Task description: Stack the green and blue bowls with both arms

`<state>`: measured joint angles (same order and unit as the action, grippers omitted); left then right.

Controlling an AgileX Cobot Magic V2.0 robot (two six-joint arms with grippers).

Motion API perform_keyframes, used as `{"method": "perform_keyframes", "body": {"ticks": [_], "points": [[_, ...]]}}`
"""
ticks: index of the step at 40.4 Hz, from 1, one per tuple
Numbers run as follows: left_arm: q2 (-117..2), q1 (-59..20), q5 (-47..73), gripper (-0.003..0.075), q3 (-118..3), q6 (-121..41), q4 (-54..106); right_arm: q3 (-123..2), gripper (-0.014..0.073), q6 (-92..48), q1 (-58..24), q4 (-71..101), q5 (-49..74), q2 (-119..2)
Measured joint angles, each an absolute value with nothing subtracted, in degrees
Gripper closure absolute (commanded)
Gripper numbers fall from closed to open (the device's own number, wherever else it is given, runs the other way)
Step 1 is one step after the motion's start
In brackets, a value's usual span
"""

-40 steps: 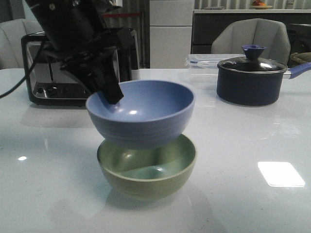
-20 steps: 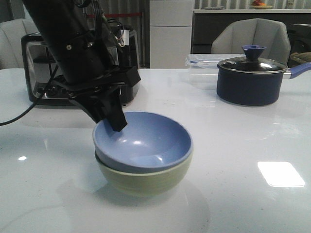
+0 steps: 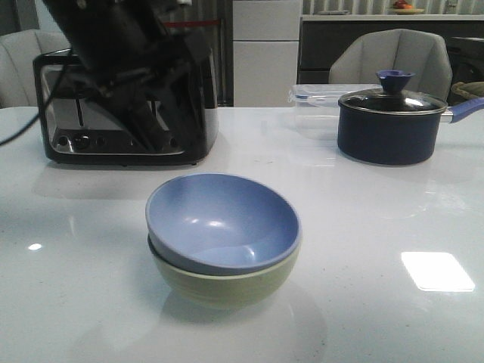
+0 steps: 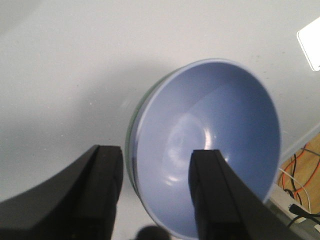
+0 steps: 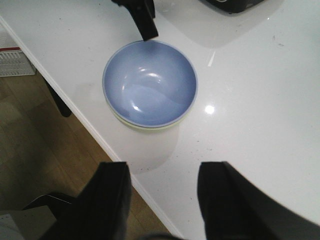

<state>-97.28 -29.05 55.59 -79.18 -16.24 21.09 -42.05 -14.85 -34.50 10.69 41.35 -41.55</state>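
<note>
Nested inside the pale sage green ridged bowl, the matte periwinkle blue bowl was seen released; both black angular grippers, left and right, apparently gaped empty.

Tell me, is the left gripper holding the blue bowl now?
No. In the front view the left gripper is raised clear of the blue bowl, which sits in the green bowl.

A glossy white table carries a green bowl near its front. Farther back stand a black-and-chrome toaster, a dark navy lidded pot and a clear container.
</note>
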Motion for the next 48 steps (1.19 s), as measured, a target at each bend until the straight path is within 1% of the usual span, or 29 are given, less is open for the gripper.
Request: {"method": "perform_keyframes", "body": {"ticks": [10, 18, 23, 26, 32, 37, 42, 46, 48], "points": [[-79.8, -29.0, 55.4, 0.0328, -70.9, -16.2, 18.1, -42.0, 0.016, -14.8, -34.5, 10.7, 40.7, -41.5], [-64.0, -29.0, 53.0, 0.0329, -60.2, -16.2, 13.9, -42.0, 0.016, -14.8, -34.5, 10.7, 40.5, -41.5], [-54.9, -29.0, 49.4, 0.033, -53.7, -16.2, 13.2, -42.0, 0.016, -14.8, -34.5, 10.7, 41.1, -41.5], [-49.4, -29.0, 46.7, 0.0346, -48.8, -16.2, 12.5, -42.0, 0.016, -14.8, -34.5, 10.7, 41.8, -41.5], [-40.1, -29.0, 42.4, 0.0405, -40.9, -16.2, 10.9, -42.0, 0.016, -14.7, -34.4, 10.7, 42.9, -41.5], [-34.5, -29.0, 41.3, 0.0456, -36.2, -16.2, 9.3, -40.5, 0.016, -14.0, -32.7, 10.7, 43.9, -41.5], [-32.0, -29.0, 41.3, 0.0496, -33.7, -16.2, 8.8, -37.0, 0.016, -13.7, -31.6, 10.6, 44.2, -41.5], [-31.8, -29.0, 41.2, 0.0504, -32.7, -16.2, 8.7, -34.8, 0.0163, -13.4, -31.4, 10.6, 44.2, -41.5], [-31.8, -29.0, 41.2, 0.0506, -32.4, -16.2, 8.6, -34.2, 0.0183, -13.4, -31.4, 10.6, 44.2, -41.5]]}}
